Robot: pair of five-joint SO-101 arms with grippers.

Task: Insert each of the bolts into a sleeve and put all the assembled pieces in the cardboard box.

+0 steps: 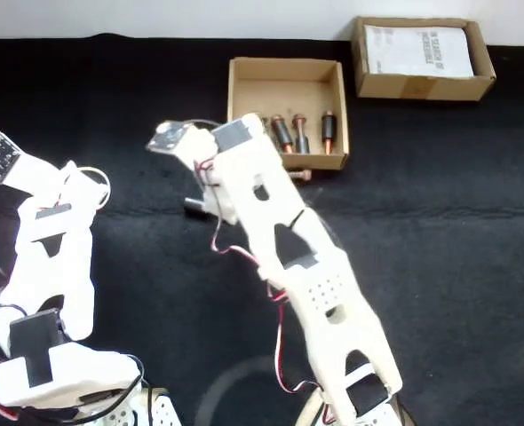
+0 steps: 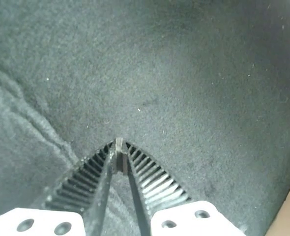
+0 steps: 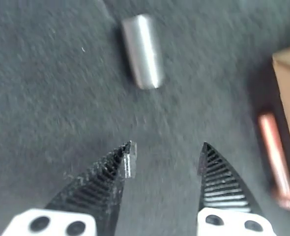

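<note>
High view: the cardboard box [image 1: 233, 98] sits at twelve o'clock on the black cloth [image 1: 440, 266] with four assembled pieces [image 1: 300, 133] inside. A bolt [image 1: 303, 175] lies just outside its six o'clock wall.

Left wrist view: the left gripper [image 2: 119, 145] is pinched together, holding nothing.

Right wrist view: the right gripper [image 3: 167, 147] is spread wide. A sleeve [image 3: 143, 51] lies beyond its tips, not touching them.

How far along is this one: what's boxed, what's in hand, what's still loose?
Done: four pieces that look assembled lie in the cardboard box. In hand: nothing; the right gripper is open over the black cloth near a silver sleeve, and the left gripper is shut and empty. Left: that sleeve and a copper bolt beside the box lie apart, unjoined and unboxed.
</note>
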